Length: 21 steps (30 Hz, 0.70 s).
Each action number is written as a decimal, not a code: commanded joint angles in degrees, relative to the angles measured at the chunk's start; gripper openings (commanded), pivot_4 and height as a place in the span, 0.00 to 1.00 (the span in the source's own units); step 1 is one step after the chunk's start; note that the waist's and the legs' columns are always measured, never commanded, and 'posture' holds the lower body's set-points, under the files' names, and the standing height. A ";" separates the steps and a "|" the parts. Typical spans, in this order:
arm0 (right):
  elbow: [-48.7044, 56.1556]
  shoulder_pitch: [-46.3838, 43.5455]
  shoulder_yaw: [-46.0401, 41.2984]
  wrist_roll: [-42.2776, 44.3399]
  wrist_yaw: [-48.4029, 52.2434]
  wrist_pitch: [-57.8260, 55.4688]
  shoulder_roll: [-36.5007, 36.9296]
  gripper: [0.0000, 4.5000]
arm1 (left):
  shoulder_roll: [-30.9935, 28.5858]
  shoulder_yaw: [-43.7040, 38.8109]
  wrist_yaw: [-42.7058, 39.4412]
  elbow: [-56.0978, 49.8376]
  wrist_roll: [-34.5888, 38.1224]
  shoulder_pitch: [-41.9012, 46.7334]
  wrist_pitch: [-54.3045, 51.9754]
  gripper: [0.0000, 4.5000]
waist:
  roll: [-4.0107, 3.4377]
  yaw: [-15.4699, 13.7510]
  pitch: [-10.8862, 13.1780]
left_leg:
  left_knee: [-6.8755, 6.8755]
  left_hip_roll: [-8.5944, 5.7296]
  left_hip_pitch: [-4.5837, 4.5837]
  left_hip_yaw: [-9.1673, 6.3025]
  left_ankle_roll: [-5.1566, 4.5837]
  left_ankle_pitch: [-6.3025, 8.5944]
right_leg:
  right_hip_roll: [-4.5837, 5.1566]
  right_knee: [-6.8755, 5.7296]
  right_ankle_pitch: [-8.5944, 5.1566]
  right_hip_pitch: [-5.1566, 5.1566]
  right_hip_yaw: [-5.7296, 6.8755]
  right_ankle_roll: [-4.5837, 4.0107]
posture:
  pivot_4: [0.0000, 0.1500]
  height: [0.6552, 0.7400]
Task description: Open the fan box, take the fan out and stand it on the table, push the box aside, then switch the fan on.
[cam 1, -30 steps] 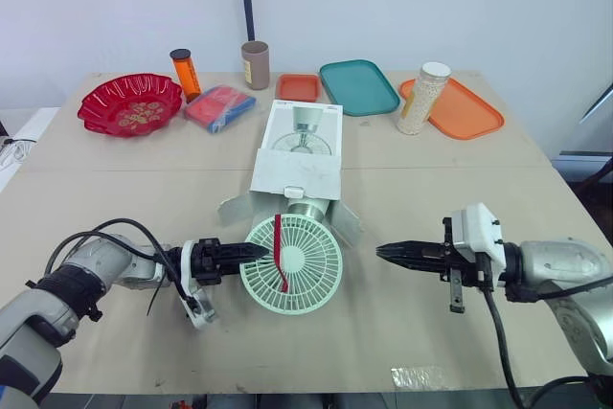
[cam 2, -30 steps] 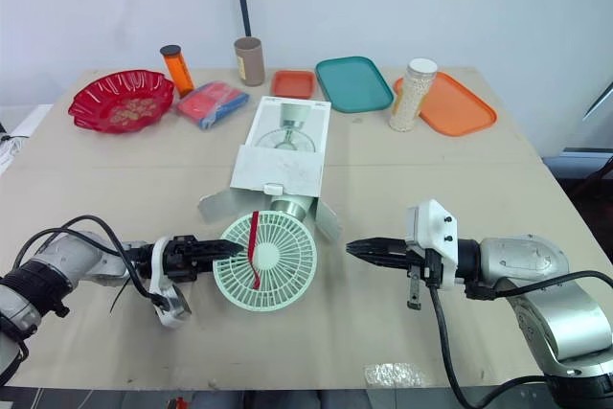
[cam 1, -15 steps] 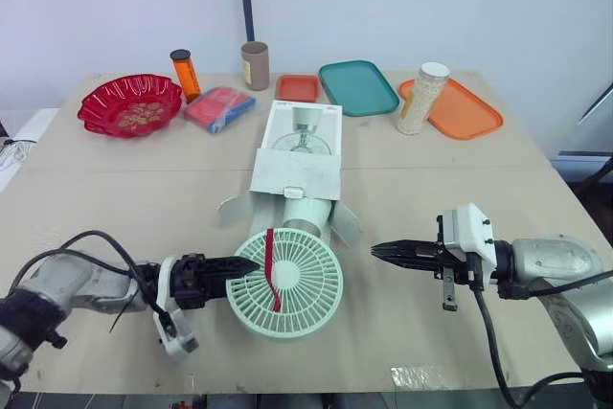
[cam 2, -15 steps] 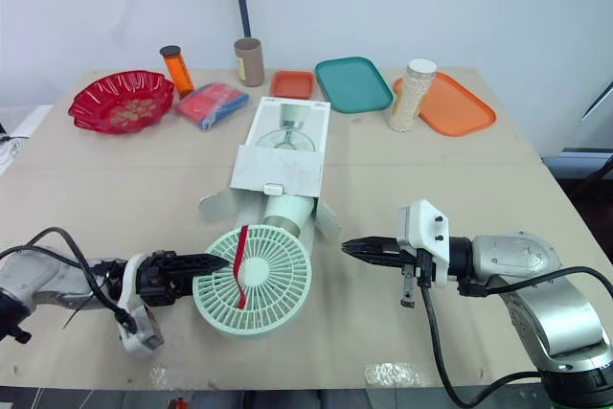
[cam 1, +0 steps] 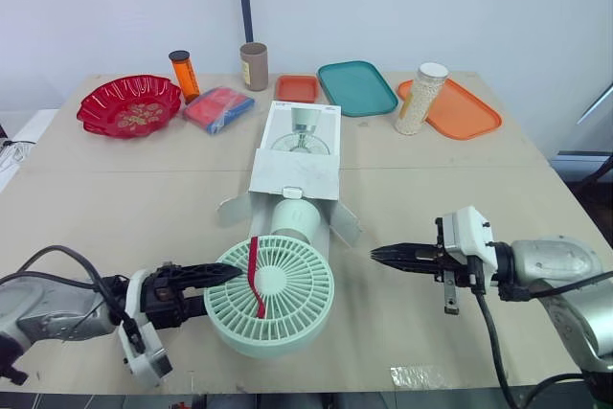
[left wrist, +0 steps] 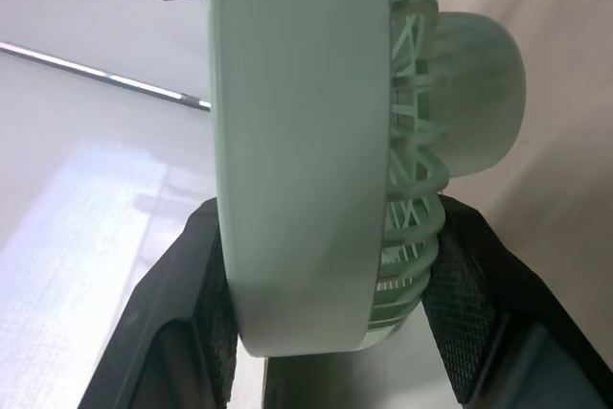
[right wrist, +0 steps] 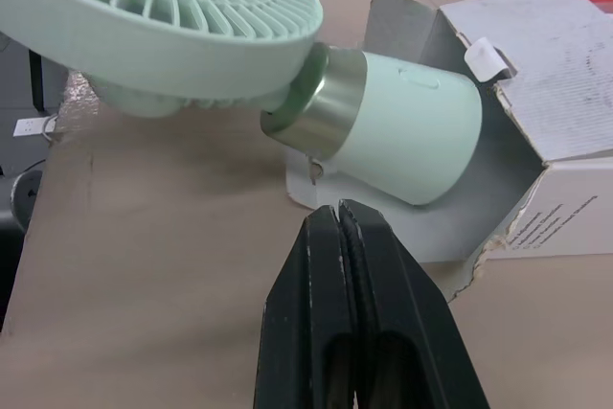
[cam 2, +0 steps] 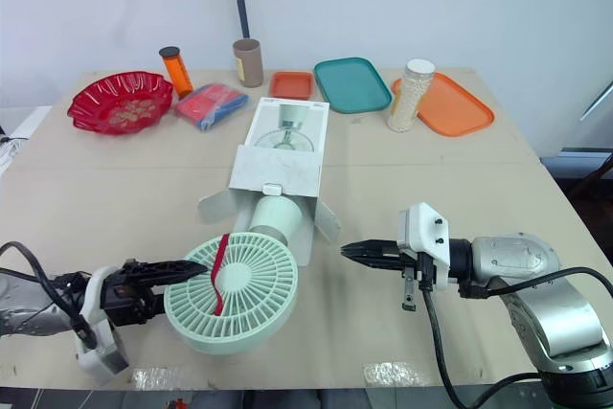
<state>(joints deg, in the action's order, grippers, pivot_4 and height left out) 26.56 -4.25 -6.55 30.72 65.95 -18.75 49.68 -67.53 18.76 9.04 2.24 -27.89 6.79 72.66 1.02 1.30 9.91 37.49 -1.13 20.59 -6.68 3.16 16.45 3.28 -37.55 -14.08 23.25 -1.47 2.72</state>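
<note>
Left wrist view is showing the left gripper (left wrist: 330, 237) clamping the rim of the fan (left wrist: 297, 122), whose base is lying at the open mouth of the box (cam 1: 299, 155). The right gripper (cam 1: 378, 254), pinched shut and empty, is hovering nearby. A straight, low draw is looking safest for keeping the base from catching on the box.

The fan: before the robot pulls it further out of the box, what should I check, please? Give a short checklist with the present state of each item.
1. Grip: the left tool holds the fan by the head rim, one finger on each side: ok.
2. The base is fully out of the box: not ok, its end lies at the open mouth, over a flap.
3. The right tool is free to help: ok, it is shut, empty and apart from the fan.
4. Bare table beside the box to stand the fan on: ok.
5. Where the switch is: it looks to be the small oval button on the base, near the metal collar.
</note>
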 commanded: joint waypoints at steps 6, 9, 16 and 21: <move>-0.89 -1.99 0.84 0.12 0.88 1.31 -0.51 0.00 | -4.61 -8.81 -9.17 -8.99 15.63 -9.23 -3.09 0.56 | 0.01 0.02 0.01 | 0.00 0.03 -0.01 0.03 -0.03 0.02 | -0.02 -0.01 0.00 0.01 0.00 -0.01 | 1.00 1.00; -2.73 -4.06 2.82 -0.30 1.71 1.96 -1.24 0.00 | -10.61 -9.76 -13.24 -14.71 27.42 -16.05 -8.39 0.56 | 0.03 0.11 0.02 | 0.00 0.07 -0.01 0.05 -0.04 0.02 | -0.03 0.00 0.00 0.02 -0.01 -0.01 | 1.00 1.00; -7.60 -9.61 7.24 -1.71 4.16 4.02 -3.68 0.00 | -8.95 -23.50 -20.69 -21.74 37.74 -32.41 -15.32 0.56 | -0.12 0.22 0.02 | -0.02 0.27 -0.08 0.35 -0.14 0.09 | -0.13 0.02 0.00 0.01 -0.01 -0.09 | 1.00 1.00; -10.86 -12.48 9.31 -2.80 6.02 5.49 -4.94 0.00 | -2.54 -32.03 -26.66 -25.23 42.45 -38.11 -21.97 0.56 | -0.09 0.18 0.03 | 0.01 0.32 -0.09 0.42 -0.21 0.12 | -0.19 0.06 0.01 -0.01 -0.04 -0.10 | 1.00 1.00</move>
<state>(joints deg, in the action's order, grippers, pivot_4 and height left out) 16.10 -15.36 2.51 27.90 70.96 -14.58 45.02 -71.31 -8.88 -16.01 -20.46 11.38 -30.53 52.14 0.93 1.48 9.94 37.50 -0.81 20.50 -6.26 2.95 16.58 3.09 -37.50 -14.07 23.24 -1.51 2.62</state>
